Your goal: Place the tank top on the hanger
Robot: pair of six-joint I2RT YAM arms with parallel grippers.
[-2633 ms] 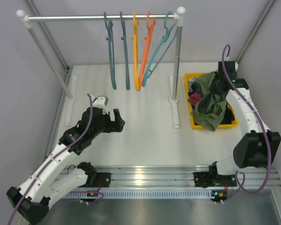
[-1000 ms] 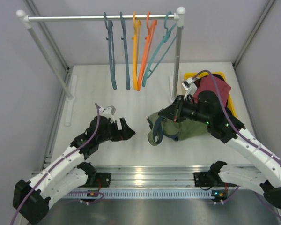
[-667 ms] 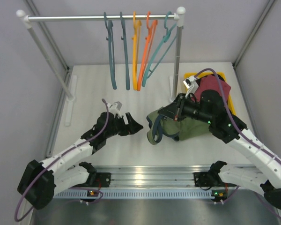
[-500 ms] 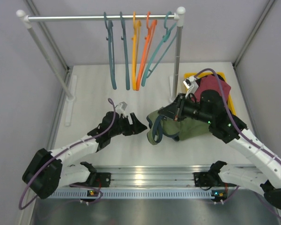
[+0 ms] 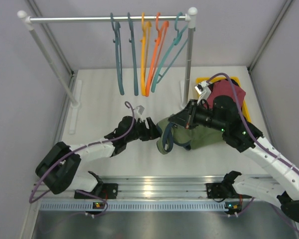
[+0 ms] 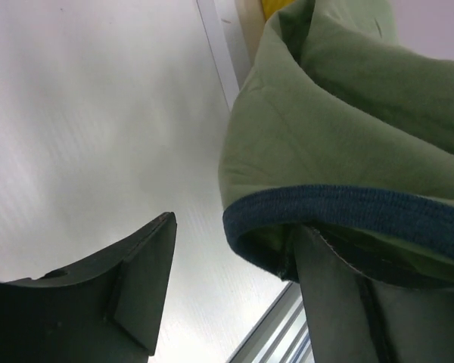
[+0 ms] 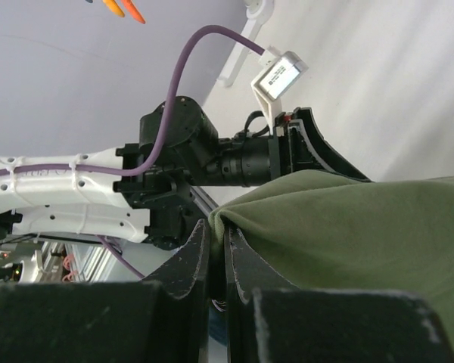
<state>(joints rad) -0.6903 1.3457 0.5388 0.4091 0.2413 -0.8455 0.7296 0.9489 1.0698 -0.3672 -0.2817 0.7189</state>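
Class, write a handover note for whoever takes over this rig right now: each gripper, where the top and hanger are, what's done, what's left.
Right gripper: shut on the tank top.
Left gripper: open at the top's teal hem, not gripping.
Hanger: on the rail.
Done: top is out of the bin.
Left: grip the hem, fetch the hanger, thread the top on.

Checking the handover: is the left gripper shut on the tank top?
No, the left gripper stands open, one finger by the teal edge of the tank top.
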